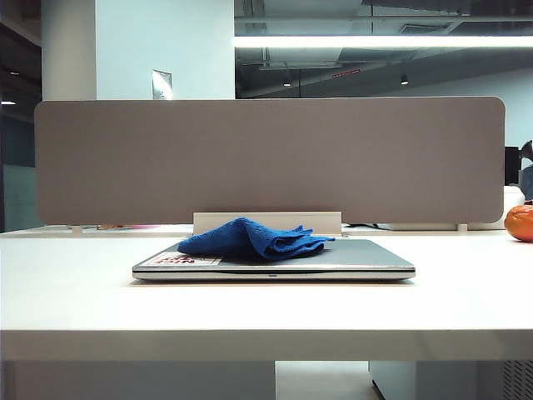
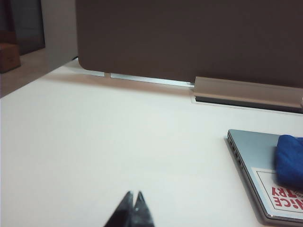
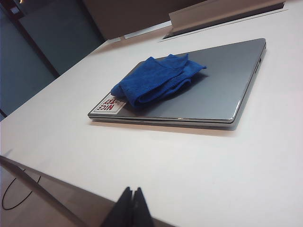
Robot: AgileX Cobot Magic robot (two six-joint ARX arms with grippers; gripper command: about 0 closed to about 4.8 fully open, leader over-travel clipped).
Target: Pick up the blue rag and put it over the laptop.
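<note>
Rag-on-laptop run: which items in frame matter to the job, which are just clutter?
Job:
- blue rag, bunched on the closed lid
- laptop, shut, flat on the table
- left pincer, shut, over bare table beside the laptop
- right pincer, shut, near the table edge

Clutter:
- orange fruit, far right
- grey divider panel

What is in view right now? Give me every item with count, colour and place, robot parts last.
rag: one, royal blue, bunched on the laptop lid, toward the left in the exterior view, partly over the sticker
laptop: one, silver-grey, closed, flat on the table
sticker: one, white with red print, on a lid corner
table: one, white, under everything
divider panel: one, grey-brown, upright along the table's far edge
orange object: one, at the far right edge of the exterior view
left gripper: jaws shut, empty, over bare table beside the laptop
right gripper: jaws shut, empty, near the table's front edge
</note>
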